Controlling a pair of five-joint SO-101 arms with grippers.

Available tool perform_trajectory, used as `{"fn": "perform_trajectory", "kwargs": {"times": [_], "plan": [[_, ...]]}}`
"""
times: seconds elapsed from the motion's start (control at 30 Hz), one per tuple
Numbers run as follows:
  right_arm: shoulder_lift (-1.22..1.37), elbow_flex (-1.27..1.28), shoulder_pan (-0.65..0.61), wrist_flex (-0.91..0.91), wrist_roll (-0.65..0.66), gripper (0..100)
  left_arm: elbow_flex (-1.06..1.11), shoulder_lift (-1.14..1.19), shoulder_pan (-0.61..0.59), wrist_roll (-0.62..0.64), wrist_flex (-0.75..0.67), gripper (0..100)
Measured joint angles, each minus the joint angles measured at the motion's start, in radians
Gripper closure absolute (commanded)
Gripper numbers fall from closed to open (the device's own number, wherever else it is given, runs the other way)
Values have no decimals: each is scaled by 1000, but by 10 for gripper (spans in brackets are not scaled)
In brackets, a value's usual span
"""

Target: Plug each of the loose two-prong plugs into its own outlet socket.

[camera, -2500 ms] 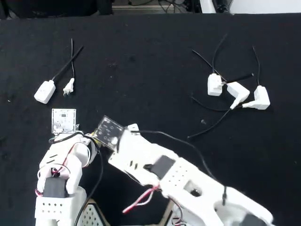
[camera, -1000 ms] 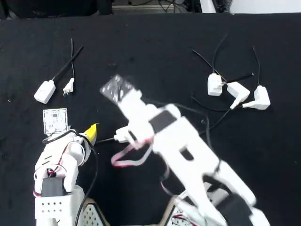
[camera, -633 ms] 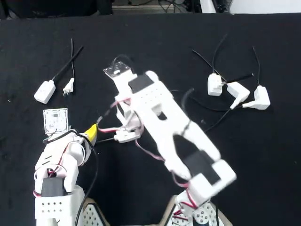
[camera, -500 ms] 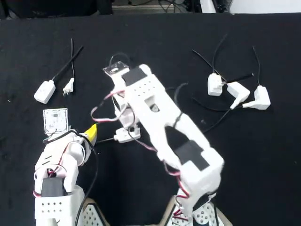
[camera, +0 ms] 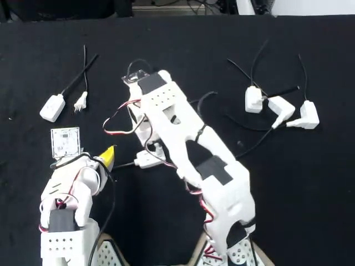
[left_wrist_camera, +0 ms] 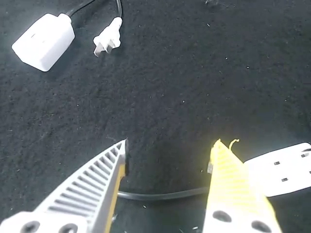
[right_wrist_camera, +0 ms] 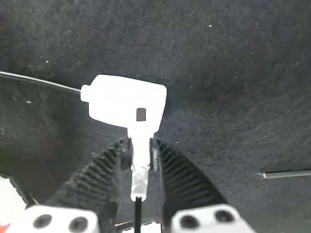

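Over the table (camera: 310,183), left of centre, I'm seeing the right arm (camera: 183,138) covering its load from above | its wrist view is showing the right gripper (right_wrist_camera: 141,145) clamping a plug (right_wrist_camera: 124,107) by the stem | left gripper (left_wrist_camera: 170,144) is hanging apart, a socket (left_wrist_camera: 284,167) lying just beside it.

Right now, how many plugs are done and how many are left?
Done: cannot tell; the white pieces on the right lie close together, maybe joined. In hand: the right pincer is shut on a white plug. Left: the small two-prong plug lies apart from the white socket beside it, and the left pincer is open and empty.
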Motion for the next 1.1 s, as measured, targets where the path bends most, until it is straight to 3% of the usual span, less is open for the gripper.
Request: {"fn": "perform_trajectory", "kwargs": {"times": [1.1], "plan": [[2,25,6,2,-40,988,0,0,-5,0,0,729]]}}
